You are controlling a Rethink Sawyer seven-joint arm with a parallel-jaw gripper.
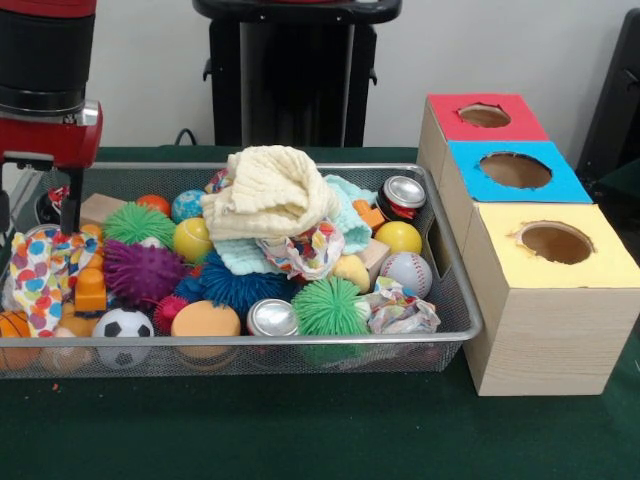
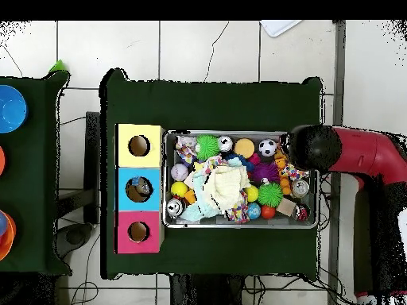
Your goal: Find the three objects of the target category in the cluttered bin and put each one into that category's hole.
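Observation:
A wire mesh bin (image 1: 250, 341) is heaped with clutter. A cream cloth (image 1: 268, 190) lies on top, with a mint cloth (image 1: 345, 222) and a patterned cloth (image 1: 305, 250) beside it. Around them lie a baseball (image 1: 405, 272), a soccer ball (image 1: 123, 326), a yellow ball (image 1: 398, 237), two cans (image 1: 272, 318) (image 1: 403, 195), and green (image 1: 330, 305) and purple (image 1: 140, 270) spiky balls. My gripper (image 1: 40, 225) hangs over the bin's left end, just above a dotted cloth (image 1: 35, 270). In the overhead view the arm's head (image 2: 314, 148) hides it.
A wooden box right of the bin has a red hole (image 1: 484, 115), a blue hole (image 1: 515, 170) and a yellow hole (image 1: 555, 242). Overhead, it lies left of the bin (image 2: 238, 225). A second table on the left carries a blue plate (image 2: 9, 107).

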